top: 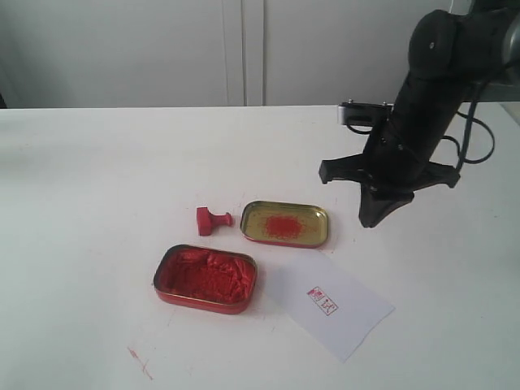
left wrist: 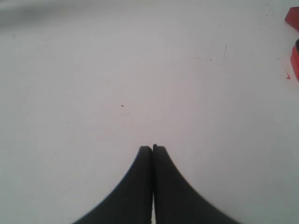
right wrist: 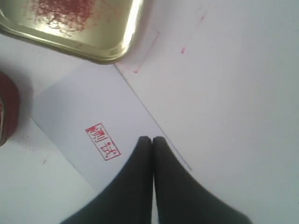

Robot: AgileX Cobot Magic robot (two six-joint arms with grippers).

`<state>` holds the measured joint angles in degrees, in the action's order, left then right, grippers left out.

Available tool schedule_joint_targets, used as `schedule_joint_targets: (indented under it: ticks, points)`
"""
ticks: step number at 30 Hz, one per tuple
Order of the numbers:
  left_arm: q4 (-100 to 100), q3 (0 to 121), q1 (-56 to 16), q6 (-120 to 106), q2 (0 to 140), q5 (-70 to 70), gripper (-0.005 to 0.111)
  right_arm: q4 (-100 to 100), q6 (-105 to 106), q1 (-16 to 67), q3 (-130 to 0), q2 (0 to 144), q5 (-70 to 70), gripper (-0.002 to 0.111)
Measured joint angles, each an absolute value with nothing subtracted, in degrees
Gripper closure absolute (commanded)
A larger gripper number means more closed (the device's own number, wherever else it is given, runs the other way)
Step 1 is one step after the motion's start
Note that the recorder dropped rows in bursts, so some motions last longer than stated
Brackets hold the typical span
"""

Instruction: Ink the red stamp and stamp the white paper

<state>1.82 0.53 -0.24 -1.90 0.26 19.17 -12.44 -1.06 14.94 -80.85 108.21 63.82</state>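
Note:
The red stamp (top: 213, 219) lies on its side on the white table, just left of the gold lid (top: 313, 219). The white paper (top: 349, 321) lies in front of the lid and carries a small red seal print (top: 322, 301). My right gripper (top: 375, 218) hangs shut and empty above the table, right of the lid and apart from the stamp. In the right wrist view the right gripper (right wrist: 152, 139) is over the edge of the paper (right wrist: 70, 102), beside the print (right wrist: 103, 141). My left gripper (left wrist: 153, 148) is shut over bare table, holding nothing.
The red tin of ink paste (top: 203, 303) stands open at the front, left of the paper. The gold lid (right wrist: 117, 28) has a red smear in its middle. Red ink marks (top: 140, 363) dot the table near the front edge. A white wall stands behind the table.

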Motion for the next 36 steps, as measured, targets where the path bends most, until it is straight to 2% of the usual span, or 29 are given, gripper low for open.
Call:
schedule_joint_targets:
  ticks: [19, 29, 36]
  points:
    - [1.8, 0.5, -0.2, -1.9, 0.3, 19.2, 0.107, -7.4, -1.3, 0.5, -69.3, 97.9, 60.5, 0.108]
    - [1.8, 0.5, -0.2, -1.9, 0.3, 19.2, 0.107, -5.3, -1.3, -0.3, -65.6, 92.9, 59.7, 0.108]
    - [1.8, 0.5, -0.2, -1.9, 0.3, 19.2, 0.107, -4.2, 0.6, -0.3, -56.5, 85.9, 54.2, 0.108]
